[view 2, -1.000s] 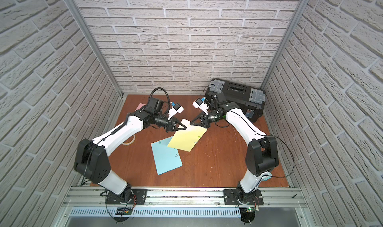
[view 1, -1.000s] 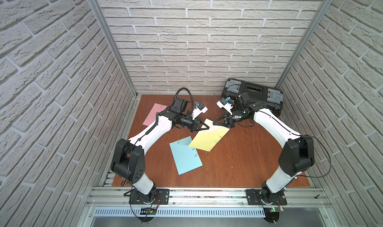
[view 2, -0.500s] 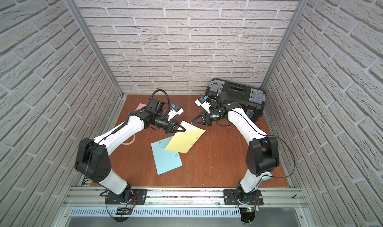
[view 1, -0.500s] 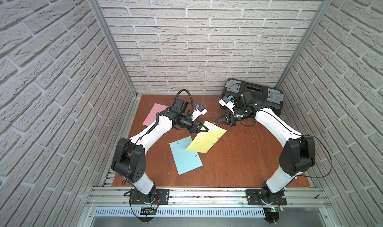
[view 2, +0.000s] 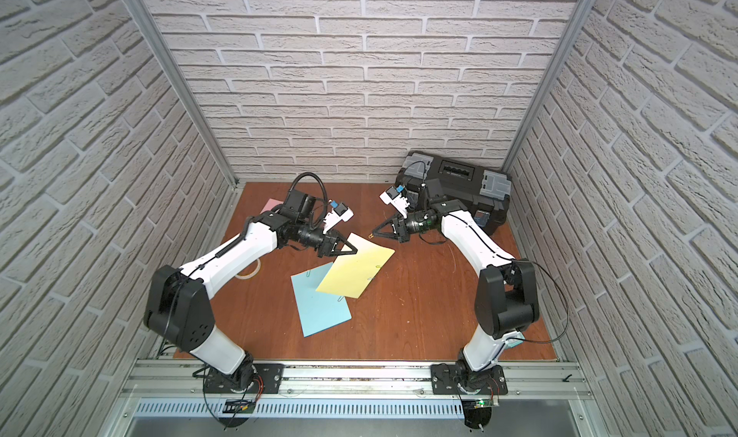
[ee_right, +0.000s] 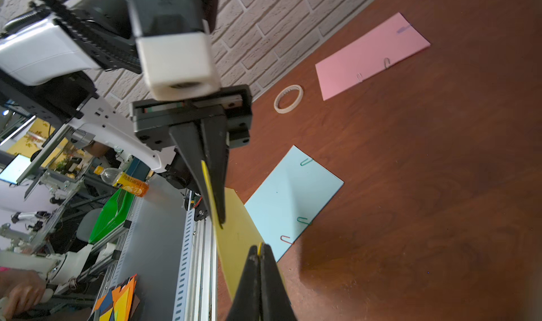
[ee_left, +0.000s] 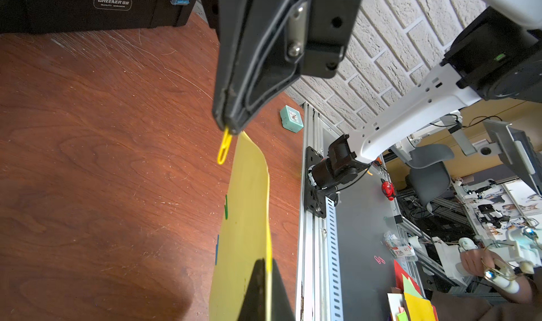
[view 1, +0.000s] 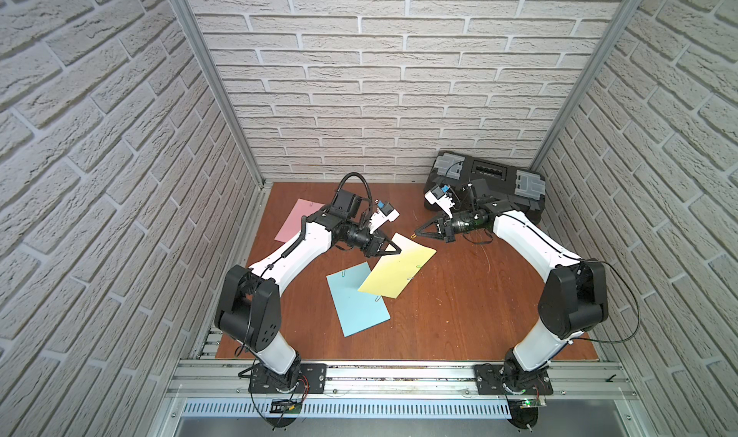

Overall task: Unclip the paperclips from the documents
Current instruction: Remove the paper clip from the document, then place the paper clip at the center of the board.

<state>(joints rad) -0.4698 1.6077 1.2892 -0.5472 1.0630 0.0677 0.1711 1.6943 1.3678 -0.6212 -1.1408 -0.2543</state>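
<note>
Paperclip in hand: a yellow bent-wire paperclip [ee_left: 224, 146] sticks out from the tip of the right claw [view 1: 418, 232], whose jaws are pressed together on one end of it.
Change: a second ago this claw's tip was at the corner of the yellow rectangular paper sheet [view 1: 399, 271]. It has since drawn back, and the clip now hangs clear of the paper, just beside its edge.
Meaning: this clip looks freed. Setting it down on the brown wooden desk [view 1: 459, 315] seems the likely next step.
Left claw [view 1: 399, 251]: pinching the yellow sheet's edge and holding that end raised.
Still clipped: a green wire clip [ee_left: 225, 208] and a blue wire clip [ee_left: 217, 247] on the same sheet, ahead of the left claw. More clips sit on the light blue rectangular paper sheet [view 1: 355, 303] below it and on the pink rectangular paper sheet [view 1: 297, 219] behind it.
Arm pose: both arms reach inward, forearms low, claws pointing at each other across a short gap.
</note>
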